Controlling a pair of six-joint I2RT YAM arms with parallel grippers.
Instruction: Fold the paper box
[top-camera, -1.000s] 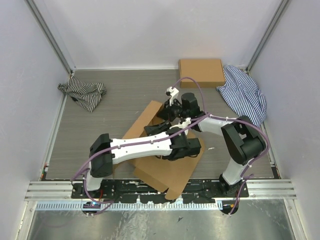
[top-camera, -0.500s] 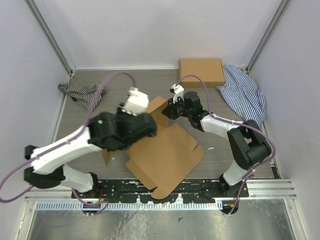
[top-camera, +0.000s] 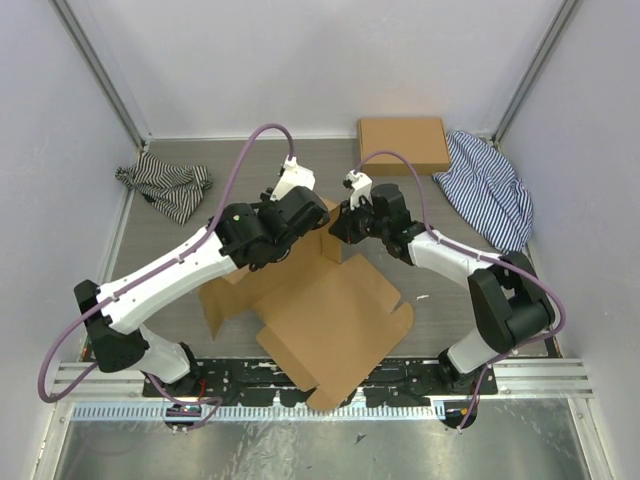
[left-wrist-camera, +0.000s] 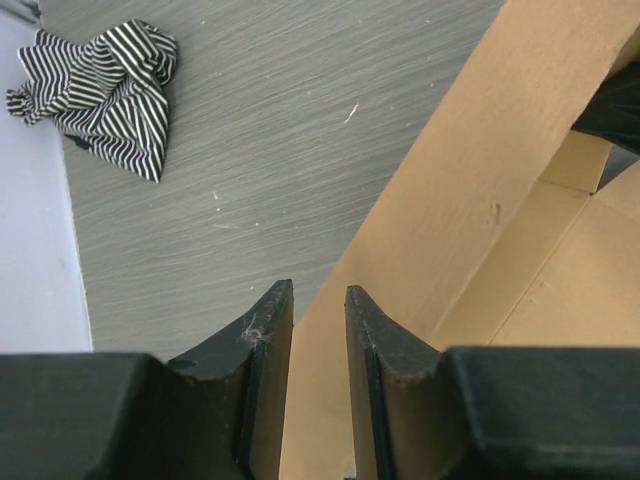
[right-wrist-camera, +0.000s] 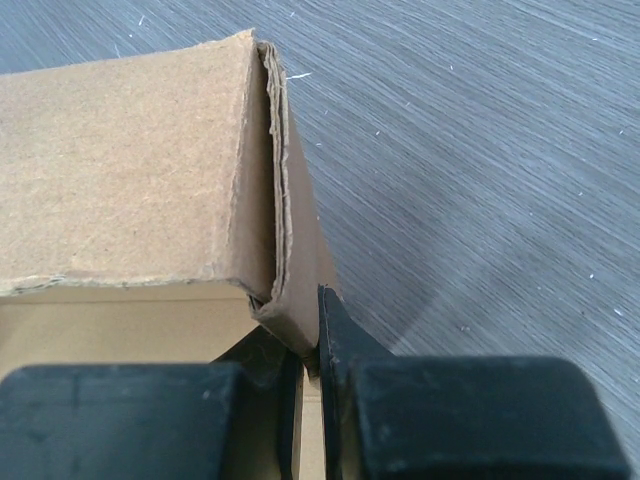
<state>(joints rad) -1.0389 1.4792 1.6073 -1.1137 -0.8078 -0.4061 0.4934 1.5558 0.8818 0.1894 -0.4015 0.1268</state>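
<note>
The box (top-camera: 310, 300) lies part folded in the middle of the table (top-camera: 200, 240), nearer the near edge than the far one. Its widest panel (top-camera: 340, 335) lies flat, and that panel's near corner reaches past the near edge and over the rail (top-camera: 560, 375). A wall (top-camera: 318, 212) stands raised on the box's far side, and both arms meet there. The left arm reaches in from the near left corner, the right arm from the near right. The left gripper (left-wrist-camera: 318, 305) hangs over the wall's outer edge with its jaws a little apart. One finger (left-wrist-camera: 268, 330) is over bare table and the other over cardboard, and the board shows in the narrow gap between them. I cannot tell whether the pads touch it. The right gripper (right-wrist-camera: 308, 335) is pinched tight on the wall's end corner, where the board is doubled over. Its fingers (right-wrist-camera: 330, 320) clamp the folded layers from both sides. A closed box (top-camera: 402, 145) lies flat at the far edge, right of the middle and well apart from the arms. A striped cloth (top-camera: 490, 185) lies crumpled just beside it in the far right corner. A second striped cloth (top-camera: 165, 185) is bunched near the far left corner, and the left wrist view shows it too, well clear of the cardboard.
</note>
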